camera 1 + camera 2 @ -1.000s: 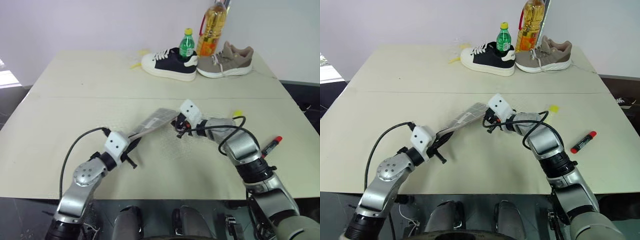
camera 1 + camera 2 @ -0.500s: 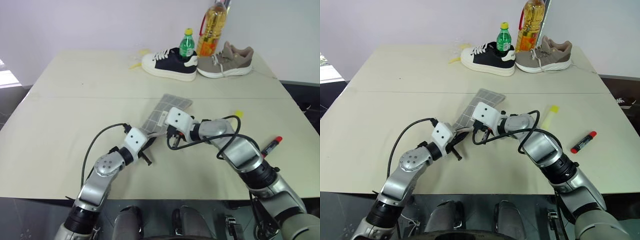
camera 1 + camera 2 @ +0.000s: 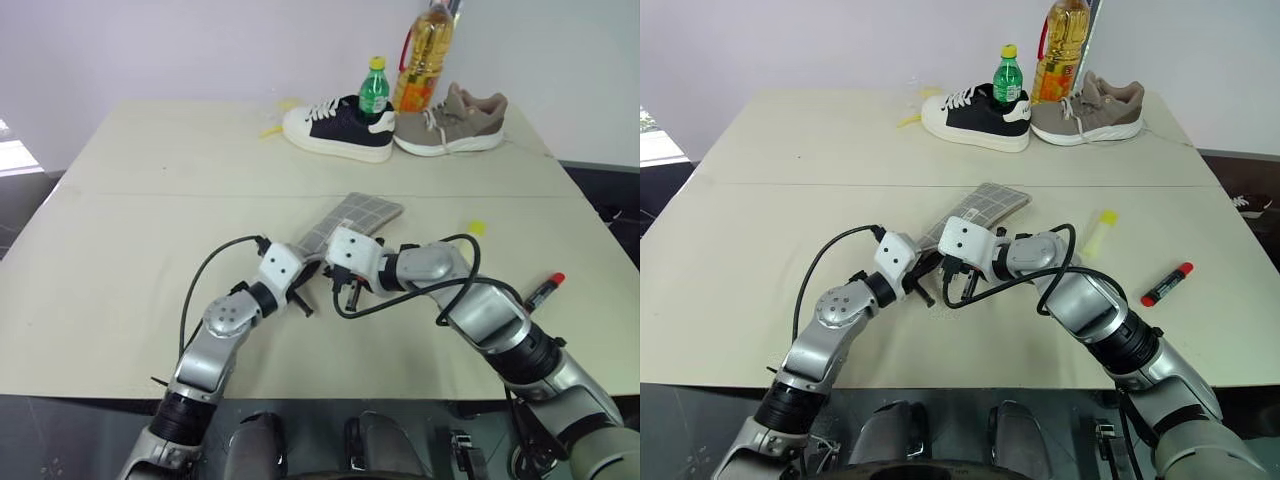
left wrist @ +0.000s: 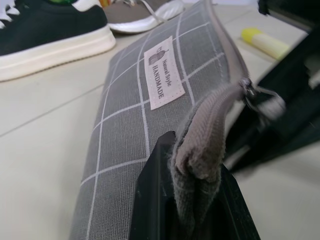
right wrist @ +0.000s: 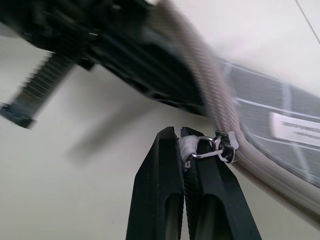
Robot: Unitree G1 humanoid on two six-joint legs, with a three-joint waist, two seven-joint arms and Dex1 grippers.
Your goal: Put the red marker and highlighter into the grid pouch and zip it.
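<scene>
Beige table (image 3: 140, 250) surface is seen against a pale wall, with a black-and-white sneaker (image 3: 338, 128), a tan sneaker (image 3: 450, 122), a green bottle (image 3: 373, 88) and an oil bottle (image 3: 423, 58) grouped at the far edge. Near the middle of the table the grid pouch (image 3: 355, 218) is held tilted, its far end resting toward the table and its near end lifted. That near end is pinched in the left gripper (image 4: 192, 200), whose fingers are pressed tight on the bunched fabric by the zipper end. Just beside it, the zipper pull tab (image 5: 212, 146) is clamped between the closed fingers of the right gripper (image 5: 184, 150). A white label (image 4: 162, 72) is visible on the pouch's side. The highlighter (image 3: 1098, 233) lies on the table to the right of the pouch, apart from it. The red marker (image 3: 1167, 284) lies farther right, near the table edge, well apart from both grippers.
</scene>
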